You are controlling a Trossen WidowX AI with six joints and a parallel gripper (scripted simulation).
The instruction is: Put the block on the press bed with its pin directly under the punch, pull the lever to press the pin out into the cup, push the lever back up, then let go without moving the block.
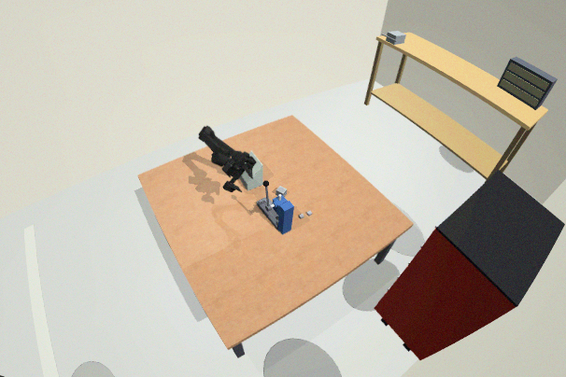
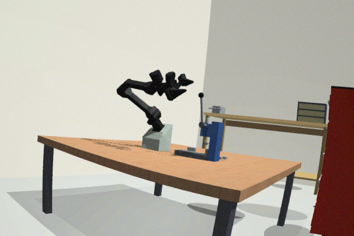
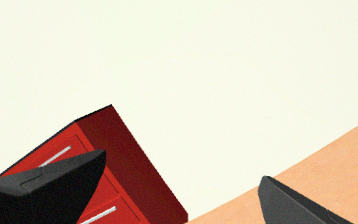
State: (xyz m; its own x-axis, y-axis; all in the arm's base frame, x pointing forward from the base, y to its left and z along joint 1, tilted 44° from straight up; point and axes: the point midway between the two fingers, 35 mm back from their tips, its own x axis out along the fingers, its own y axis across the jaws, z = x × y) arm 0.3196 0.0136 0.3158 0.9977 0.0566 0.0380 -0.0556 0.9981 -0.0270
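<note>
The press has a blue column and a dark grey bed. Its lever stands nearly upright with a black knob on top. A light grey block lies on the table beside the press, off the bed. Its pin cannot be made out, nor can the cup. The area under the punch is mostly hidden in the top view. My gripper is open and empty, high above the table, on the robot base's side of the lever.
Two small grey pieces lie on the table behind the blue column. The pale robot base stands near the press. A red cabinet stands beyond the table edge.
</note>
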